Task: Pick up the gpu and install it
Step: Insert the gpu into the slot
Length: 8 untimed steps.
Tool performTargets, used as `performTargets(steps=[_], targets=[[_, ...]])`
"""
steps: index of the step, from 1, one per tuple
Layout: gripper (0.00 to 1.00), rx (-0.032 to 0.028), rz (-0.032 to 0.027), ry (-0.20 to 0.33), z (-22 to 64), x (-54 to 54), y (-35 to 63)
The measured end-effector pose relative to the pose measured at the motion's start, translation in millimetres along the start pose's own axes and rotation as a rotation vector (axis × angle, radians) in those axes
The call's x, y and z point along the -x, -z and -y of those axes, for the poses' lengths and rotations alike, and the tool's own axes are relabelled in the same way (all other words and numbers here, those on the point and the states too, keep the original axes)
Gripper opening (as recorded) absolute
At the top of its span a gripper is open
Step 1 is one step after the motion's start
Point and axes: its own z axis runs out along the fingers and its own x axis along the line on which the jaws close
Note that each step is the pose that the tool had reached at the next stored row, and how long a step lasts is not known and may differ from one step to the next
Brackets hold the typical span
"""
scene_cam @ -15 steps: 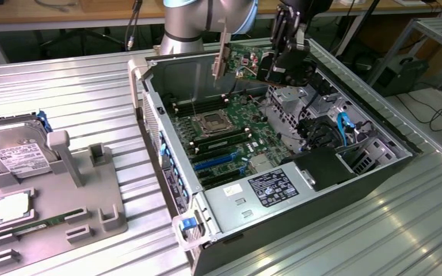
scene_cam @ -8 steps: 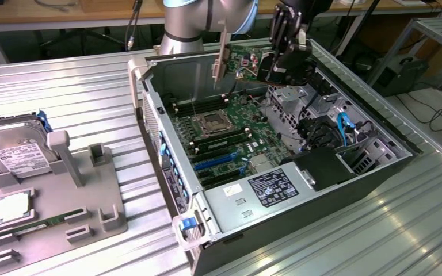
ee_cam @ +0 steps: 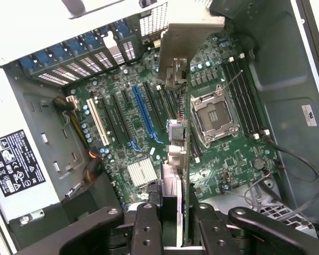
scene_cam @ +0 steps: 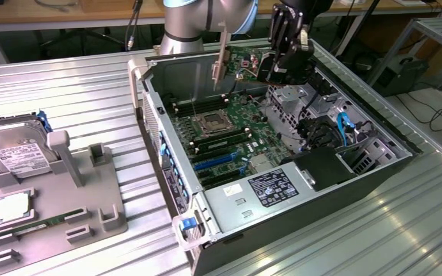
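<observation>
The claw (scene_cam: 276,68) (ee_cam: 179,234) is gripping the gpu (scene_cam: 244,63) (ee_cam: 176,159) by one end, its fingers pressing on both faces of the card. The gpu is hanging on edge out from the claw, above the open case (scene_cam: 374,190), with its pale bracket (scene_cam: 222,57) at the end far from the claw. Below the claw, the motherboard (scene_cam: 221,138) (ee_cam: 143,106) is showing its slots, and the card's lower edge is not touching them. Well off to one side of the claw, a hard drive (scene_cam: 18,152) is sitting in a holder on the surface (scene_cam: 67,86).
</observation>
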Motion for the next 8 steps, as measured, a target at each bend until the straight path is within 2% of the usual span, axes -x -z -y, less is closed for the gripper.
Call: performTargets(steps=[8], targets=[[0.28, 0.0014, -0.0005, 0.052, 0.1, -0.4, 0.1]])
